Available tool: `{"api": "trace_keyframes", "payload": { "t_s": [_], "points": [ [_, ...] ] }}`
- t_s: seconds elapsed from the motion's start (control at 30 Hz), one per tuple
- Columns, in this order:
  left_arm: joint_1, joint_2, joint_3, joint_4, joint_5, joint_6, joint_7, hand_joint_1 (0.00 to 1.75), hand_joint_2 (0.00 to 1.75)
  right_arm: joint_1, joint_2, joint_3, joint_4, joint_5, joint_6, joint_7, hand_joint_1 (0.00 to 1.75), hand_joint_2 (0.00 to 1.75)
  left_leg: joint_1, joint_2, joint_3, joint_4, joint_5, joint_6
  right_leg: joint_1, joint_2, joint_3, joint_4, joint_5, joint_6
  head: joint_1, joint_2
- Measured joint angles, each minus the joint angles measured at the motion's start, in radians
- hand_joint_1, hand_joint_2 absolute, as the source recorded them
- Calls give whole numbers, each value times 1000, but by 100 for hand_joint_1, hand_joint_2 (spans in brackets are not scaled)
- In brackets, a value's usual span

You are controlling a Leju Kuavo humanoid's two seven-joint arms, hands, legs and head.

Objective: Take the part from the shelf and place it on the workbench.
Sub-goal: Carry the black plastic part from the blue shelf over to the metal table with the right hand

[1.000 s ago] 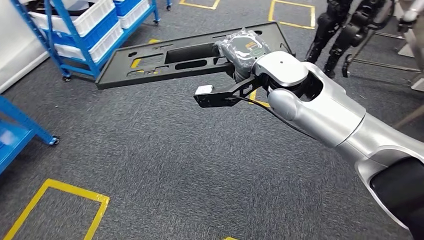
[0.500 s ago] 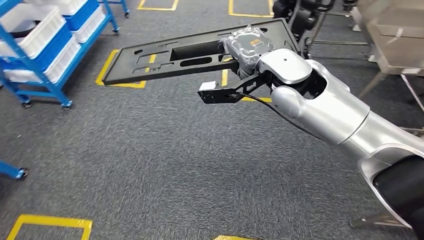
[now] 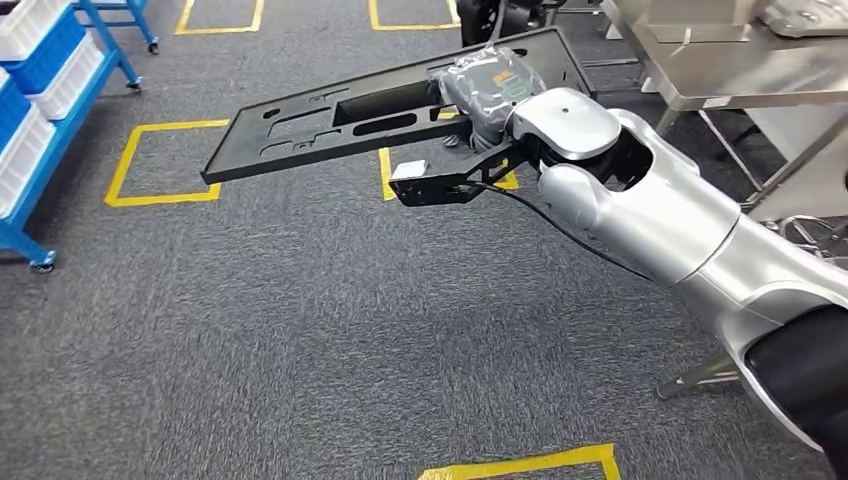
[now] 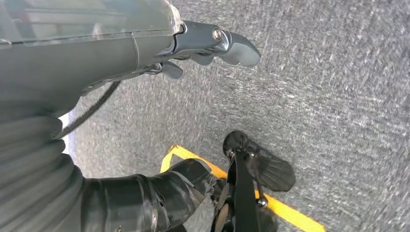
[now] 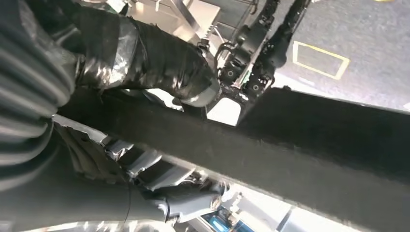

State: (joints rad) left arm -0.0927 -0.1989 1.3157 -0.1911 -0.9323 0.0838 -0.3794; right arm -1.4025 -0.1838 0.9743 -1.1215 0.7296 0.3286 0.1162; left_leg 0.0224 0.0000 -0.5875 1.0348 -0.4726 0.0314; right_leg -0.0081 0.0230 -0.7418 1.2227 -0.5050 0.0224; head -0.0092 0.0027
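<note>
The part point(image 3: 330, 125) is a long flat black panel with slots cut through it. My right hand point(image 3: 490, 85), in a shiny wrapped cover, grips its right end and holds it level above the carpet. In the right wrist view the panel point(image 5: 314, 145) runs as a dark band between the thumb point(image 5: 159, 58) and the fingers point(image 5: 159, 174). A steel workbench point(image 3: 740, 65) stands at the top right, just past the panel's held end. My left hand point(image 4: 145, 48) hangs over the grey carpet with its fingers apart and holds nothing.
A blue shelf rack point(image 3: 40, 100) with white and blue bins stands at the far left edge. Yellow tape squares point(image 3: 165, 160) mark the grey carpet. Dark legs of another robot point(image 3: 500, 15) stand at the top beside the workbench, whose slanted legs point(image 3: 700, 370) reach the floor at right.
The whole view has swung right: the blue shelves slid off to the left and the steel workbench came in at the top right. The panel stays in my right hand.
</note>
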Motion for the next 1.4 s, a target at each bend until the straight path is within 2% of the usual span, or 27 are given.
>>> {"api": "trace_keyframes", "payload": {
  "t_s": [0.07,0.1,0.13,0.17,0.2,0.27,0.3,0.37,0.43,0.5,0.57,0.6,0.67,0.73,0.8,0.87,0.9,0.93,1.0,1.07,1.1,1.13,1.17,1.23,1.3,1.37,1.4],
  "points": [
    [1,0,0,0,0,0,0,0,175,0,-16,0,0,-3,3,-1,175,175,-3,24,2,0,-5,2,-4,-16,-52,93,-23,3,0,0],
    [1,1,0,0,0,0,0,0,175,1,-23,0,1,-4,4,-2,175,175,-4,36,6,0,-8,2,-5,-19,-53,88,-7,2,0,0],
    [1,1,0,0,0,0,0,0,175,1,-29,0,1,-4,4,-2,175,175,-4,48,10,0,-12,1,-5,-22,-35,49,22,0,0,0],
    [1,0,0,0,0,0,0,0,175,0,-34,0,2,-4,4,-2,175,175,-5,60,17,0,-17,-1,-1,-36,1,-23,59,-5,0,0],
    [2,0,0,0,0,0,2,0,175,-2,-37,0,2,-4,5,-2,175,175,-6,71,24,-1,-22,-4,7,-58,37,-91,84,-11,0,0],
    [2,0,0,0,-3,2,11,0,175,-8,-42,0,2,-5,4,-2,175,175,-8,93,33,-4,-30,-12,25,-88,81,-176,105,-23,0,0],
    [1,0,0,0,-4,4,18,0,175,-11,-47,0,2,-5,4,-1,175,175,-8,104,35,-6,-33,-16,32,-87,83,-181,101,-27,0,0],
    [-3,-1,0,0,-8,9,30,0,175,-15,-61,0,0,-8,4,-1,175,175,-7,119,44,-8,-41,-25,32,-61,90,-193,103,-36,0,0],
    [-4,-2,0,0,-11,11,35,0,175,-19,-74,0,-3,-10,4,-1,175,175,-4,81,34,32,-70,-29,24,-39,106,-209,106,-45,-1,0],
    [-1,0,0,0,-16,9,33,0,175,-20,-81,0,-5,-10,4,-1,175,175,-2,25,-24,148,-121,-31,20,-19,115,-215,105,-53,-1,0],
    [3,1,0,0,-20,6,28,0,175,-14,-85,1,-5,-11,4,-1,175,175,-2,8,-94,262,-150,-34,19,9,116,-212,103,-56,-2,0],
    [3,1,0,0,-21,5,25,0,175,-10,-88,2,-5,-11,4,-1,175,175,-1,6,-112,276,-138,-35,18,26,116,-209,101,-55,-2,0],
    [4,1,0,0,-22,3,19,0,175,-6,-94,4,-5,-11,4,-1,175,175,1,-5,-96,198,-61,-38,12,58,115,-195,93,-49,-2,0],
    [5,2,0,0,-22,1,15,0,175,-6,-99,5,-4,-10,4,0,175,175,7,-52,-53,82,-2,-38,7,86,108,-173,80,-38,-1,0],
    [4,2,0,0,-23,0,12,0,175,-6,-104,6,-4,-9,4,1,175,175,7,-82,-35,38,4,-33,2,112,94,-161,76,-25,-1,0],
    [0,2,-1,0,-23,0,11,0,175,-5,-116,6,-4,-9,4,2,175,175,3,-63,-31,31,7,-22,-4,133,86,-163,80,-12,-2,0],
    [-1,3,-1,0,-23,0,12,0,175,-5,-124,6,-4,-9,4,2,175,175,2,-49,-28,26,9,-15,-4,118,83,-159,78,-8,-1,0],
    [-1,3,-1,0,-24,0,13,0,175,-6,-131,6,-4,-9,4,3,175,175,3,-36,-25,21,12,-9,-1,87,74,-140,67,-4,0,0],
    [1,3,-1,0,-24,3,19,0,175,-7,-137,6,-5,-9,5,5,175,175,1,-10,-20,14,13,0,2,9,27,-45,19,3,1,0],
    [3,4,-1,0,-24,6,25,0,175,-4,-139,6,-5,-9,5,7,175,175,-3,17,-19,13,10,4,0,-17,-35,69,-23,7,2,0],
    [4,4,-1,0,-24,6,27,0,175,-3,-140,6,-5,-9,6,7,175,175,-4,31,-18,13,8,5,-1,-19,-50,93,-22,7,2,0],
    [3,4,-1,0,-24,7,28,0,175,-2,-141,6,-5,-9,7,7,175,175,-5,45,-17,13,5,5,-1,-20,-46,79,-4,4,2,0],
    [3,4,-1,0,-24,7,28,0,175,-2,-143,7,-5,-9,7,8,175,175,-6,58,-14,13,2,5,1,-25,-23,31,27,0,2,0],
    [3,4,-1,0,-27,6,30,0,175,-5,-144,7,-5,-8,8,9,175,175,-9,82,-5,13,-6,2,15,-66,46,-102,85,-14,2,0],
    [2,3,-1,0,-30,3,30,0,175,-11,-144,7,-5,-7,9,9,175,175,-12,103,2,10,-12,-4,32,-97,81,-173,100,-28,2,0],
    [-2,2,-1,0,-31,-1,30,0,175,-15,-146,7,-5,-6,12,9,175,175,-15,127,14,4,-18,-14,37,-80,88,-184,97,-38,1,0],
    [-3,2,-2,0,-33,-3,30,0,175,-15,-147,7,-5,-6,14,9,175,175,-14,127,19,6,-24,-18,34,-68,95,-192,98,-42,1,0]
  ]
}}
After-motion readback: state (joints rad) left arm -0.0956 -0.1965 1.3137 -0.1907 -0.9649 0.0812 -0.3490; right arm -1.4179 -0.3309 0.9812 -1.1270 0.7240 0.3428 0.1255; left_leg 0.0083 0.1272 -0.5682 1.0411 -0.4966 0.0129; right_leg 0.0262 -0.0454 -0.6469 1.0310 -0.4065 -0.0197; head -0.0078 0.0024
